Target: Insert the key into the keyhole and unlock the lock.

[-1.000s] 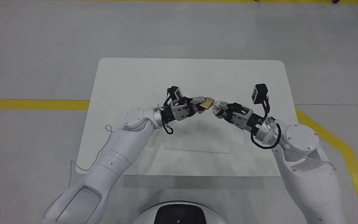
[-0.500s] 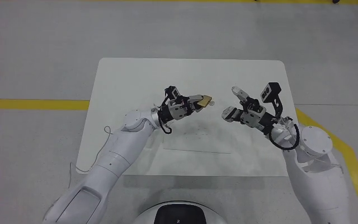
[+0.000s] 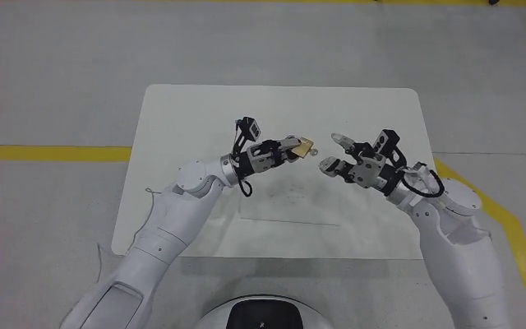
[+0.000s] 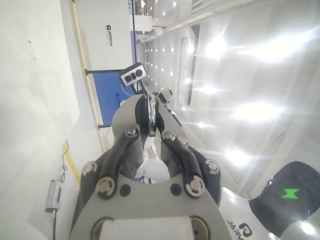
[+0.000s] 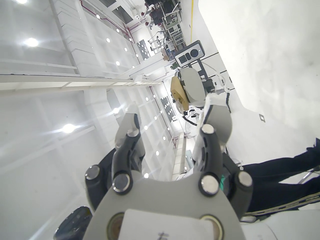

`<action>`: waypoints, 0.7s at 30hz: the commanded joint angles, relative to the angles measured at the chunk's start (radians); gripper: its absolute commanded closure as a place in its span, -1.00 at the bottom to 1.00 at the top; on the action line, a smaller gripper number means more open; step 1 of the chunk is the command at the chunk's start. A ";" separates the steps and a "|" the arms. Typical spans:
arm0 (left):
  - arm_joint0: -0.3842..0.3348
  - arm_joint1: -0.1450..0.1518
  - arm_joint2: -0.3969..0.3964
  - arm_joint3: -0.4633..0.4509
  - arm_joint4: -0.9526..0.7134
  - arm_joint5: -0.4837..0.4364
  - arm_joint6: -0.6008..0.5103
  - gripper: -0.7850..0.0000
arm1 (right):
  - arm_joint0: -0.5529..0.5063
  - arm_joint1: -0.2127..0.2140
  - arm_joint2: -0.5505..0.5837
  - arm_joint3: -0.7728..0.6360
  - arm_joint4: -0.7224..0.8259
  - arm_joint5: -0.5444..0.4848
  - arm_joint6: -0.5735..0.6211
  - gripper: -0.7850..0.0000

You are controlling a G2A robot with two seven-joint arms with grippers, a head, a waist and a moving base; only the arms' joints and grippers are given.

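Your left gripper [image 3: 292,147] is closed on the brass padlock [image 3: 305,147] and holds it in the air above the tabletop [image 3: 189,115], near its middle. In the left wrist view the chrome shackle [image 4: 151,112] sits pinched between the two pads, so the grip seems to be at the shackle end, with the brass body pointing out toward the other arm.

Expect the padlock to be small, dense and fully rigid, with smooth metal faces that can slip or swivel in the pads. A turning key will likely try to twist it, so a firm clamp that also bears on the flat sides of the body would resist better than the round shackle alone.

A small pale piece [image 5: 178,106] shows at the body's free end in the right wrist view. It is the key, sticking out of the padlock.

Your right gripper [image 3: 330,151] hangs just beside the padlock, apart from it, fingers spread wide and holding nothing. The key should be thin, light and stiff, so take it by its flat head, pads on the two broad faces.
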 commanded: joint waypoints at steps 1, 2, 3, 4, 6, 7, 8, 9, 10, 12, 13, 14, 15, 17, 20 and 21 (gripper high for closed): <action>0.008 0.003 -0.010 -0.008 0.001 -0.009 -0.004 1.00 | 0.009 -0.002 -0.013 0.003 0.028 0.020 -0.005 0.86; 0.010 0.004 -0.013 -0.011 0.002 -0.011 -0.005 1.00 | 0.012 -0.003 -0.018 0.004 0.035 0.026 -0.007 0.80; 0.013 0.006 -0.017 -0.017 0.006 -0.015 -0.006 1.00 | 0.018 -0.004 -0.027 0.008 0.052 0.038 -0.012 0.73; 0.016 0.006 -0.020 -0.023 0.005 -0.021 -0.009 1.00 | 0.022 -0.005 -0.033 0.010 0.063 0.047 -0.015 0.69; 0.021 0.009 -0.026 -0.030 0.008 -0.028 -0.016 1.00 | 0.030 -0.006 -0.042 0.013 0.075 0.058 -0.021 0.69; 0.023 0.010 -0.029 -0.033 0.010 -0.028 -0.019 1.00 | 0.033 -0.007 -0.047 0.013 0.080 0.063 -0.022 0.66; 0.024 0.011 -0.031 -0.035 0.012 -0.029 -0.018 1.00 | 0.035 -0.007 -0.049 0.013 0.082 0.066 -0.023 0.63; 0.026 0.011 -0.033 -0.038 0.015 -0.032 -0.017 1.00 | 0.037 -0.007 -0.052 0.011 0.082 0.070 -0.024 0.61; 0.030 0.013 -0.037 -0.043 0.017 -0.034 -0.016 1.00 | 0.038 -0.007 -0.056 0.008 0.081 0.074 -0.023 0.60; 0.036 0.015 -0.041 -0.048 0.021 -0.035 -0.016 1.00 | 0.038 -0.006 -0.060 0.002 0.082 0.077 -0.018 0.56; 0.038 0.016 -0.044 -0.050 0.024 -0.036 -0.015 1.00 | 0.038 -0.006 -0.061 -0.001 0.081 0.077 -0.017 0.55; 0.040 0.016 -0.045 -0.052 0.024 -0.036 -0.014 1.00 | 0.038 -0.006 -0.062 -0.003 0.080 0.077 -0.016 0.51; 0.043 0.017 -0.046 -0.055 0.026 -0.036 -0.014 1.00 | 0.037 -0.006 -0.064 -0.006 0.079 0.074 -0.015 0.49; 0.047 0.018 -0.049 -0.059 0.028 -0.037 -0.012 1.00 | 0.036 -0.005 -0.066 -0.011 0.076 0.070 -0.016 0.51; 0.053 0.020 -0.052 -0.066 0.030 -0.038 -0.008 1.00 | 0.032 -0.005 -0.070 -0.020 0.070 0.066 -0.013 0.51; 0.055 0.020 -0.053 -0.068 0.031 -0.037 -0.007 1.00 | 0.031 -0.005 -0.072 -0.022 0.070 0.065 -0.012 0.51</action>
